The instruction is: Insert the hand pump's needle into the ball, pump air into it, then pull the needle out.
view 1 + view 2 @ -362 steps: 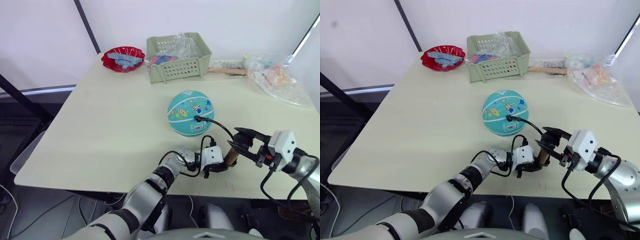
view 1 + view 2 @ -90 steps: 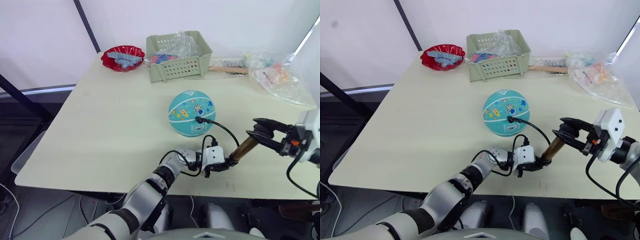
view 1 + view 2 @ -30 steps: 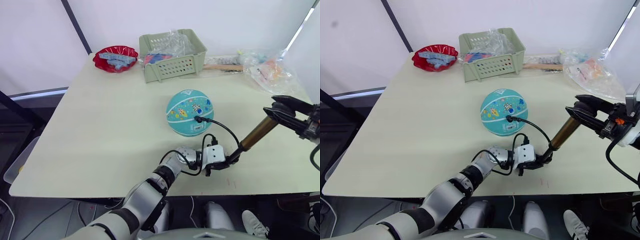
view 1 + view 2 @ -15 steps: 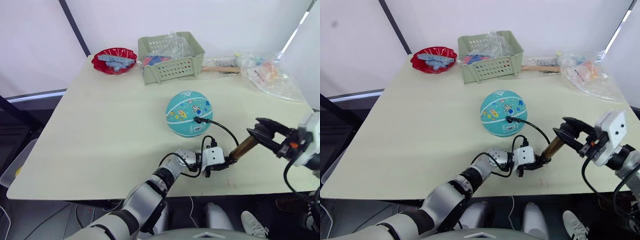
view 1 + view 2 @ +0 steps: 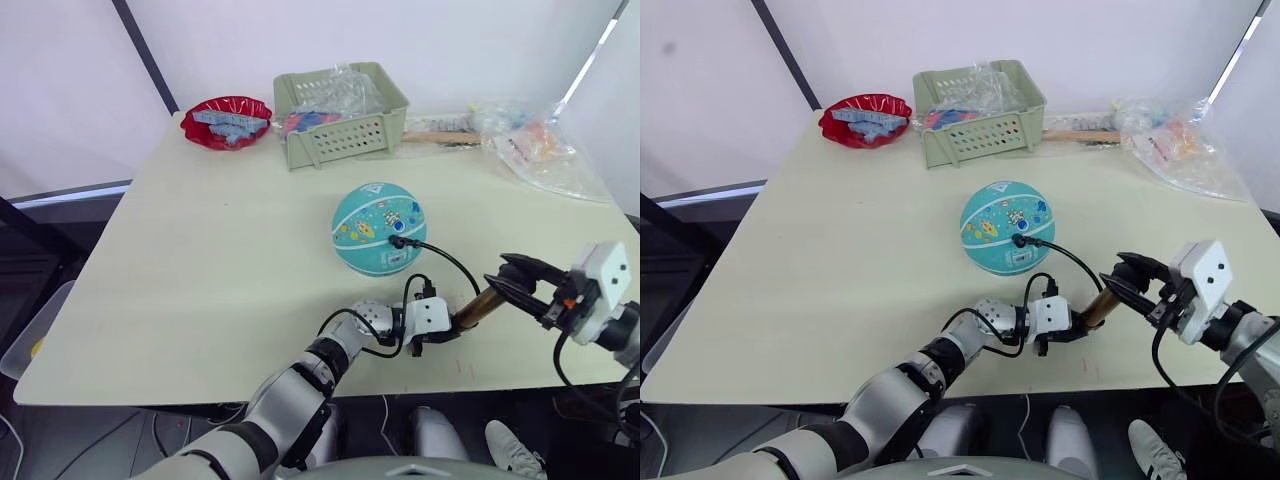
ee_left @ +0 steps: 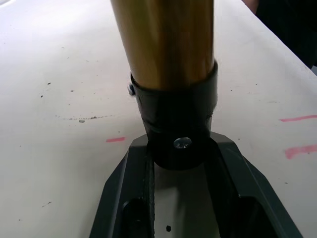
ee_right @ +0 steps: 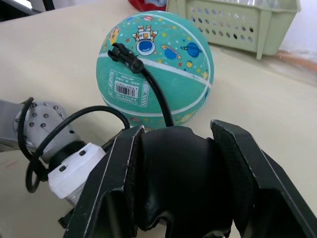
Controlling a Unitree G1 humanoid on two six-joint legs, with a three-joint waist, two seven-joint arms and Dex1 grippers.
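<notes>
A glossy gold-bronze metal barrel is seen on the hand pump (image 6: 166, 44), matt rubbery skin on the ball (image 7: 156, 74), and a smooth, faintly marked matt table (image 5: 220, 230).

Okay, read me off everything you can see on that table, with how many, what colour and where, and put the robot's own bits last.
Table: one, cream, under everything.
Ball: one, teal with white stripes and cartoon prints, table centre.
Needle: one, black fitting, plugged into the ball's near side.
Hand pump: one, gold-bronze barrel, near edge, tilted, hose looping to the ball.
Basket: one, pale green, far side, holding plastic-wrapped items.
Bowl: one, red, left of the basket, holding blue pieces.
Plastic bags: clear, far right corner.
Left gripper: black fingers, clamping the pump's foot.
Right gripper: black fingers, closed on the pump's handle.
</notes>
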